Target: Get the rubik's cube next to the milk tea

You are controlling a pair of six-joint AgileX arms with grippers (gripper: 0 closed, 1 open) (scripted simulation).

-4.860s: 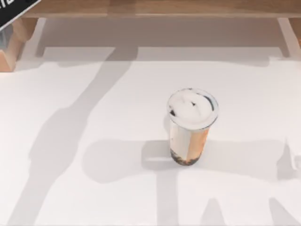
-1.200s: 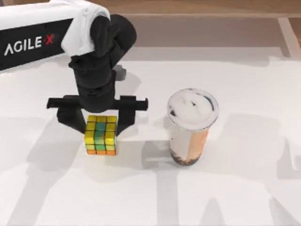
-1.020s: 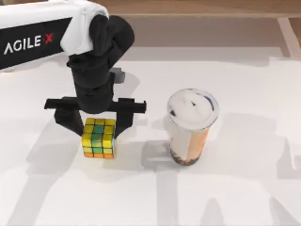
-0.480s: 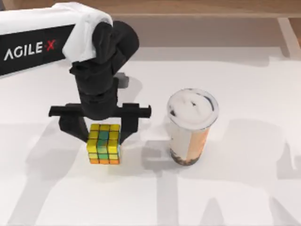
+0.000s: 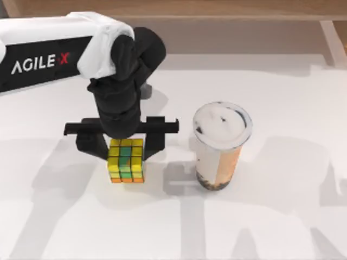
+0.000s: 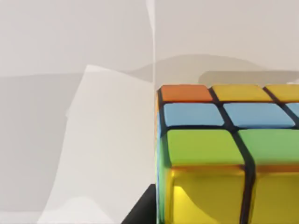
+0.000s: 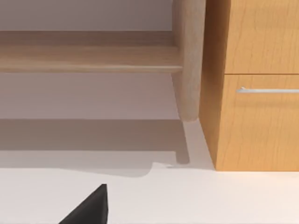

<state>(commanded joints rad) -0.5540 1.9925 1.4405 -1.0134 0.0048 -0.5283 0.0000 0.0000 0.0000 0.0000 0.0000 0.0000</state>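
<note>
The rubik's cube [image 5: 126, 161], yellow and green on top with an orange lower edge, sits between the black fingers [image 5: 153, 145] of my left gripper [image 5: 126, 153], which is shut on it. The cube is left of the milk tea [image 5: 219, 146], a tall clear cup with a white lid and dark pearls at its base; a gap of about one cube width separates them. I cannot tell whether the cube touches the table. Up close, the rubik's cube [image 6: 224, 158] shows orange, blue, green and yellow squares. My right gripper [image 7: 88, 209] is parked away from both, facing wooden furniture.
The white table [image 5: 271, 227] has open surface in front of and to the right of the cup. A wooden ledge [image 5: 217, 8] runs along the far edge. A wooden cabinet with a drawer handle [image 7: 257, 93] stands ahead of the right wrist.
Earliest, the cup stood alone. Over the last second my left gripper carried the cube a short way right, toward the milk tea. The cup has not moved.
</note>
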